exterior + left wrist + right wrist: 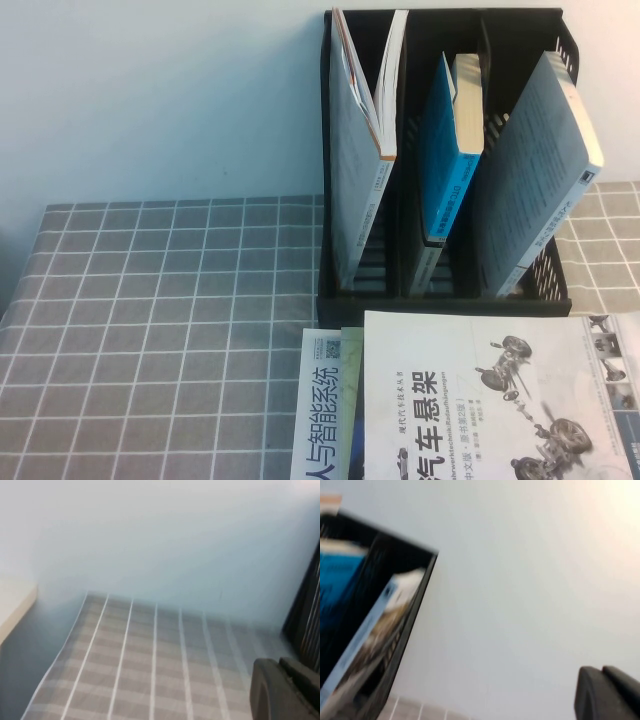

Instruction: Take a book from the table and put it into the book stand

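Left gripper (285, 690): only a dark corner is being shown in the left wrist view, above bare grid cloth beside the rack; it is clenched. Right gripper (607, 692): same story, a dark corner is being seen against the wall, with the book stand (395, 630) off to one side. Neither is being seen in the high view, and nothing is being held, as far as can be judged.

The book (495, 400) is lying flat on the table (160, 330), just in front of the book stand (440, 290), overlapping two other books (325, 410).

Handling, judged: thin, light, floppy, probably slick-covered. It should be taken at a free edge, likely the spine side, and slid off before being stood up. All three slots are being occupied already, so a tight fit is expected.
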You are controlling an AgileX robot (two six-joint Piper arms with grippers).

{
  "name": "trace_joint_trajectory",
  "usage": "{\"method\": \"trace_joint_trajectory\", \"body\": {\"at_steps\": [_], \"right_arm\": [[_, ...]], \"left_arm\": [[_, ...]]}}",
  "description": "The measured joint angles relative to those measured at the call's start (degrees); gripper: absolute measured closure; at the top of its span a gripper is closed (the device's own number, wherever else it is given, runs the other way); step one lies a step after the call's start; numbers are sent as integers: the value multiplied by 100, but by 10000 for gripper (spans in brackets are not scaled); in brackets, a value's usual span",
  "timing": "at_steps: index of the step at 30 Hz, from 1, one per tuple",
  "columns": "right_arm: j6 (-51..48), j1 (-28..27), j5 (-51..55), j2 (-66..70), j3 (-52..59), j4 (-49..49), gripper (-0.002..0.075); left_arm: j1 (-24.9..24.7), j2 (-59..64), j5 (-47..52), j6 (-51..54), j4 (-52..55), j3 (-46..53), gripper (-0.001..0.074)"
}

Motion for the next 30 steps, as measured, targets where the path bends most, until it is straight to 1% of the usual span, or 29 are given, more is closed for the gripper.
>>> {"method": "trace_joint_trajectory", "body": {"at_steps": [4,7,10,13,16,21,24,28,30], "right_arm": [[92,0,-1138,0,0,0,729],[103,0,-1577,0,0,0,729],[103,0,-1826,0,0,0,729],[103,0,-1890,0,0,0,729],[232,0,-2107,0,0,0,729],[1239,0,-3054,-9,0,0,729],[1619,0,-3324,-9,0,0,729],[2599,0,-3280,-9,-21,0,729],[3168,0,-2835,-9,-240,0,729]], "left_arm": [[0,0,-951,9,-1074,0,739],[0,0,-1338,9,-1836,0,739],[0,0,-1406,9,-2235,0,739],[0,0,-1431,9,-2390,0,739],[0,0,-1690,-33,-2547,0,739],[0,0,-1970,-628,-2829,0,739],[0,0,-2009,-1061,-2869,0,739],[0,0,-1992,-1192,-2505,-134,737],[0,0,-1981,-1202,-2110,-370,737]]}}
